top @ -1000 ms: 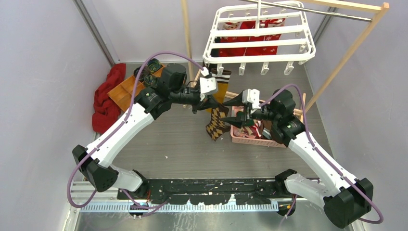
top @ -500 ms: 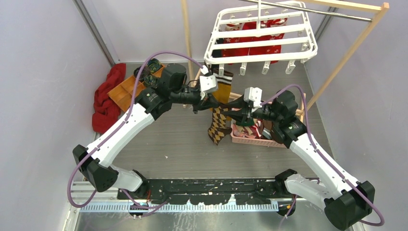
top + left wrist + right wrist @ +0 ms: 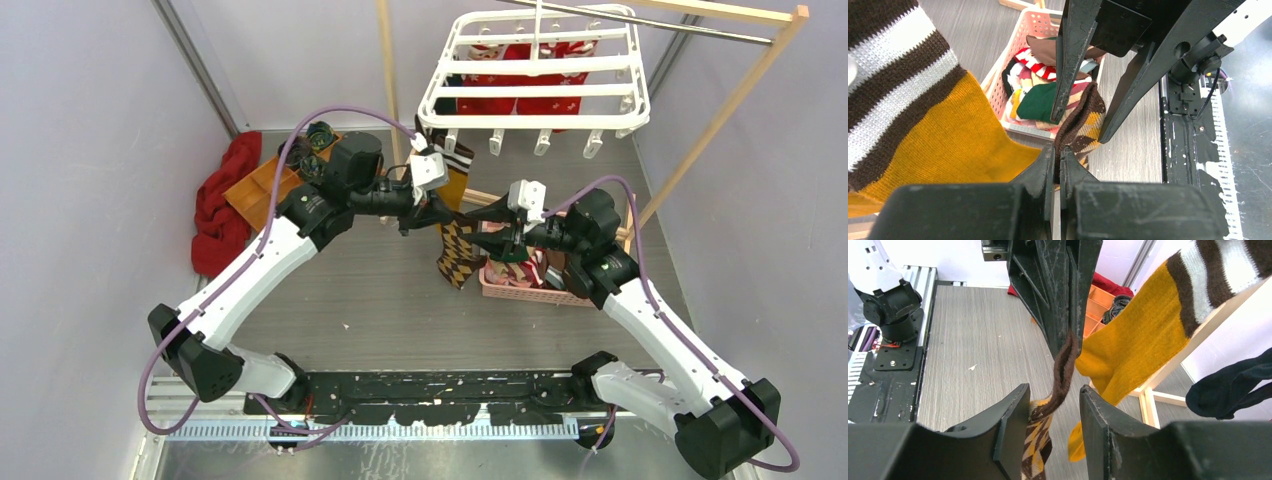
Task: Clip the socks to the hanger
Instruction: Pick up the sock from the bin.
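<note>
Left gripper [image 3: 1058,156]: jaws pressed together, pinching the brown cuff edge of the argyle sock [image 3: 458,255]. The sock hangs from this grip, diamond-patterned foot downward, clear of the table [image 3: 350,300], and is attached to no clip.

Right gripper [image 3: 1054,390]: jaws spread, one finger on each side of the same cuff just below the left gripper's hold. A gap shows on the right-hand side of the fabric; contact on the other side cannot be confirmed.

Hanger [image 3: 530,120]: white frame hanging above and behind both grippers, with its clips dangling along the front edge. A mustard-yellow sock [image 3: 948,145] with brown and white cuff stripes hangs at its front left corner, just beside the left gripper. Red items hang under the frame.

Pink basket [image 3: 520,292]: on the table under the right gripper, holding assorted socks. A black sock [image 3: 1228,385] shows at the right-wrist view's edge; what holds it is out of view.
</note>
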Action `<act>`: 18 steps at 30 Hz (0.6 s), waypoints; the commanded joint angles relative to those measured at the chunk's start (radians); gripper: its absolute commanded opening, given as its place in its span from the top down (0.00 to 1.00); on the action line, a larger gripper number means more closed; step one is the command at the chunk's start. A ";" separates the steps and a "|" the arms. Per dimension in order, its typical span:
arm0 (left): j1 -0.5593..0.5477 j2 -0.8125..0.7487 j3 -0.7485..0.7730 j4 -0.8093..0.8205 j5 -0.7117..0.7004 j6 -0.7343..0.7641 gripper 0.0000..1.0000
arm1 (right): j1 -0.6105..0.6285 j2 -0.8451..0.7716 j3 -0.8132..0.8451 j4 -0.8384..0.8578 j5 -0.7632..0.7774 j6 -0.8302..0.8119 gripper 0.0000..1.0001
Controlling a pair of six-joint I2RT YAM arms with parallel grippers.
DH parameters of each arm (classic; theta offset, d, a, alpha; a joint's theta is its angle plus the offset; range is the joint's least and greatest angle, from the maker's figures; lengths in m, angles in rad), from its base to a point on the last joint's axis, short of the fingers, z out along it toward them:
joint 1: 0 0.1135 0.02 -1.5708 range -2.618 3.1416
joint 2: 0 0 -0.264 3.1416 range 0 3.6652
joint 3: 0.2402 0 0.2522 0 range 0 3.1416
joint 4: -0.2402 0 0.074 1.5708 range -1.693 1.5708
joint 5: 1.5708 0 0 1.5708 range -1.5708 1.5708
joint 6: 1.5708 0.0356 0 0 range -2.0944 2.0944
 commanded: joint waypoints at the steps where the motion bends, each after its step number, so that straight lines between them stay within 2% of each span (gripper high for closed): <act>1: 0.014 -0.048 -0.015 0.078 0.033 -0.040 1.00 | 0.004 -0.024 0.039 0.034 0.025 0.035 0.53; 3: 0.015 -0.050 -0.019 0.085 0.036 -0.048 1.00 | 0.003 -0.025 0.039 0.054 0.029 0.056 0.54; 7: 0.017 -0.056 -0.026 0.096 0.041 -0.060 1.00 | 0.004 -0.023 0.041 0.088 0.034 0.105 0.62; 18: 0.027 -0.074 -0.064 0.175 0.064 -0.115 1.00 | 0.003 -0.026 0.050 0.082 0.042 0.127 0.93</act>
